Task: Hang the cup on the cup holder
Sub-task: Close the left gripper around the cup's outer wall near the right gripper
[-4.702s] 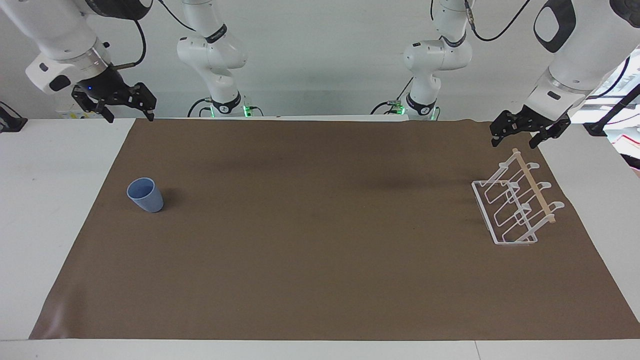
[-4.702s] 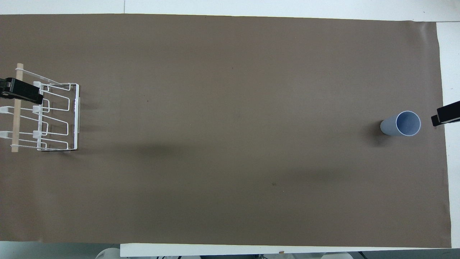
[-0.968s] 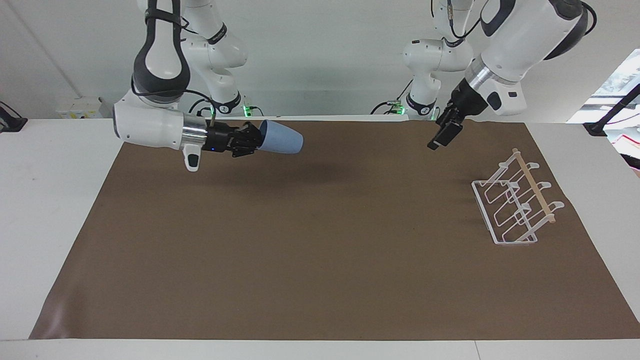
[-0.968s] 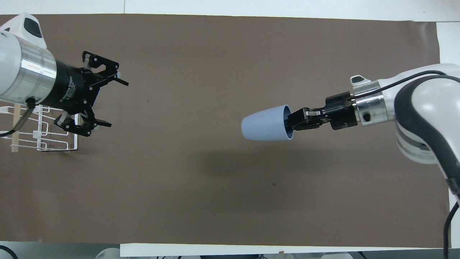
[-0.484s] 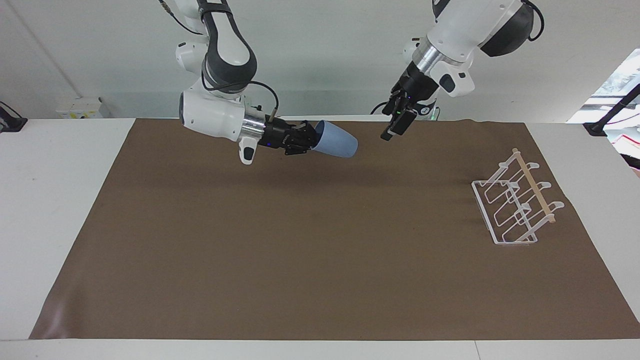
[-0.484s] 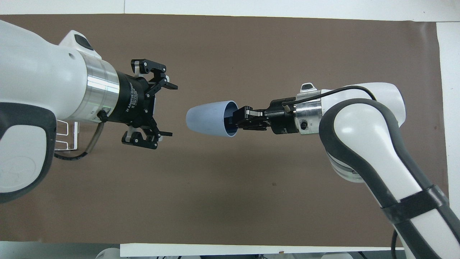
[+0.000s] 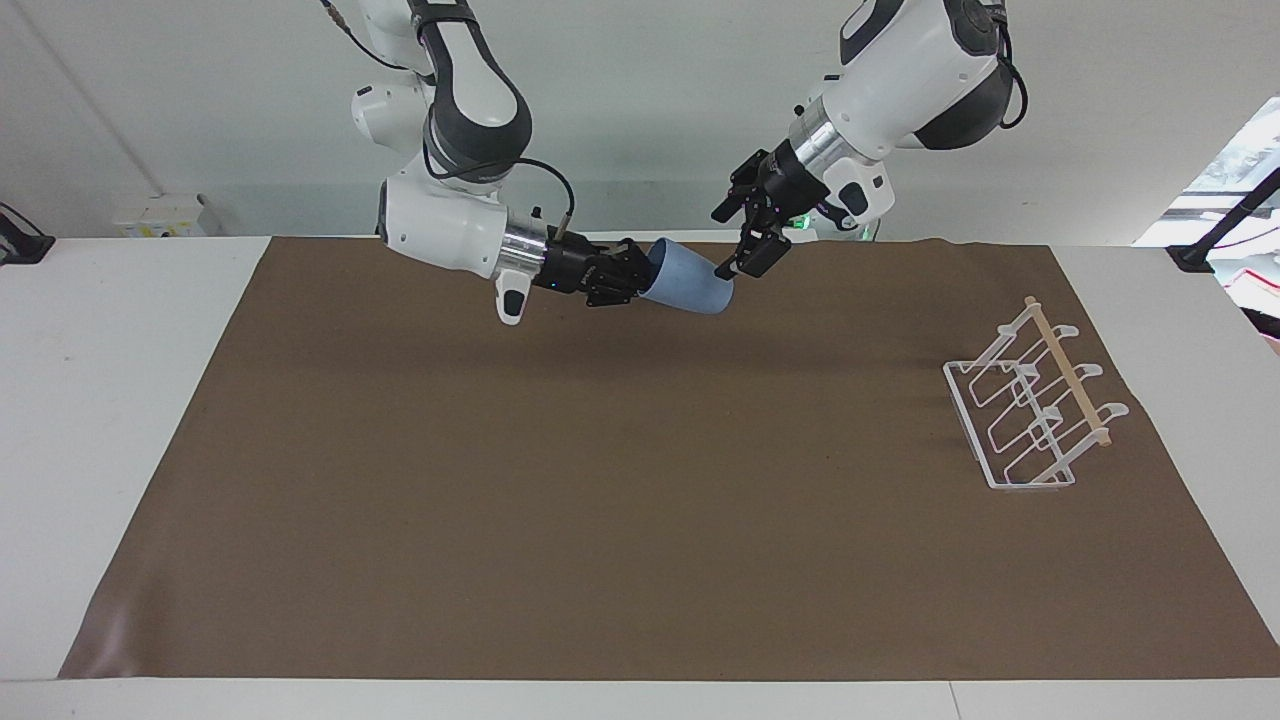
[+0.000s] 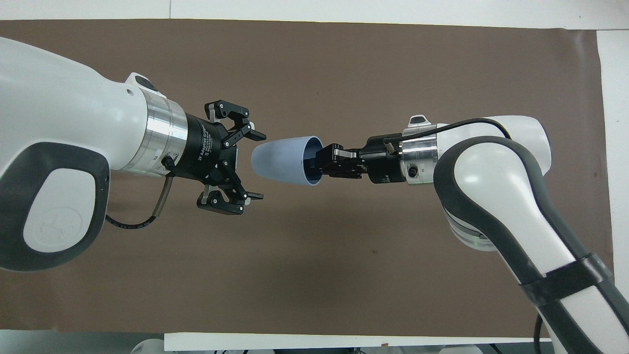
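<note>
- Facing view: right gripper [image 7: 628,273] holds the light-blue cup [image 7: 688,281] sideways in the air over the brown mat [image 7: 640,480], jaws pinching its rim. Left gripper [image 7: 745,232] sits right at the cup's base, jaws spread. White wire cup holder [image 7: 1030,410] stands well apart on the worktop [image 7: 100,330].
- Overhead view: cup [image 8: 286,160] lies between both grippers, left gripper [image 8: 253,164] jaws wide, right gripper [image 8: 324,162] partly inside the cup's mouth.

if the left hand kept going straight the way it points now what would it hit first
Most likely the cup. The left hand is open and points at the cup's closed bottom, which the right hand holds out sideways by the rim over the mat. Height match looks close in the facing view, but isn't certain.
</note>
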Motion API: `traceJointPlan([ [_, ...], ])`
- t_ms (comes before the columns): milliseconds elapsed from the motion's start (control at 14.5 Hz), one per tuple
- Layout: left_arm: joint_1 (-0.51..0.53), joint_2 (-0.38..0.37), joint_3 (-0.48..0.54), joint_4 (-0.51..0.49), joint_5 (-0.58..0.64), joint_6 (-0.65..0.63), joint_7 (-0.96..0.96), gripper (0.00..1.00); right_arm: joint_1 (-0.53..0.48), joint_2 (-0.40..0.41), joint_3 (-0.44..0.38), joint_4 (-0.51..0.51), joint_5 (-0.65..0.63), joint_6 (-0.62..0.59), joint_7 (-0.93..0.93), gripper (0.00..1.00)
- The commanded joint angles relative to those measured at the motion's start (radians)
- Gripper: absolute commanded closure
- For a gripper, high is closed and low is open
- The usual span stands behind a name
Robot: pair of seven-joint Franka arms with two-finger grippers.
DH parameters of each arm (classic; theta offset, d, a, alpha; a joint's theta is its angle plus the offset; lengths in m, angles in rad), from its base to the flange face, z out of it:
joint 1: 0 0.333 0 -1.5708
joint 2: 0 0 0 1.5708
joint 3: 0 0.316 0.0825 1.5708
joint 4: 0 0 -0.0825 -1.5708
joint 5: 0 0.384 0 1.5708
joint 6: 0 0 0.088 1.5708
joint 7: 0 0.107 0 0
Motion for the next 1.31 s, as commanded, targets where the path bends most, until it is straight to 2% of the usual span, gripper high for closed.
traceJointPlan([
  [0,-0.031,-0.01,0.009,-0.043,-0.012,0.067,0.003,0.01,-0.007,-0.013,0.005,-0.012,0.022,0.017,0.016,0.97],
  [484,-0.07,0.056,0.009,-0.074,-0.01,0.18,0.04,0.0,-0.007,-0.01,0.005,-0.011,0.022,0.017,0.021,0.97],
  [691,-0.077,0.07,0.009,-0.08,-0.006,0.19,0.048,0.0,-0.007,-0.01,0.005,-0.011,0.022,0.017,0.021,0.97],
  [761,-0.079,0.07,0.009,-0.08,-0.006,0.188,0.049,0.03,-0.007,-0.01,0.005,-0.011,0.022,0.017,0.023,0.97],
  [830,-0.079,0.07,0.009,-0.082,0.002,0.184,0.059,0.17,-0.009,-0.01,0.005,-0.011,0.022,0.017,0.023,0.97],
  [899,-0.081,0.068,0.007,-0.086,0.028,0.187,0.095,0.52,-0.009,-0.009,0.005,-0.011,0.022,0.017,0.023,0.97],
  [968,-0.091,0.068,0.007,-0.089,0.034,0.179,0.127,0.94,-0.009,-0.009,0.005,-0.009,0.022,0.017,0.023,0.97],
  [1037,-0.094,0.067,0.006,-0.091,0.034,0.173,0.135,1.0,-0.009,-0.009,0.003,-0.009,0.021,0.018,0.023,0.97],
  [1245,-0.093,0.067,0.004,-0.091,0.031,0.174,0.128,1.0,-0.015,-0.009,0.003,-0.006,0.021,0.017,0.027,0.93],
])
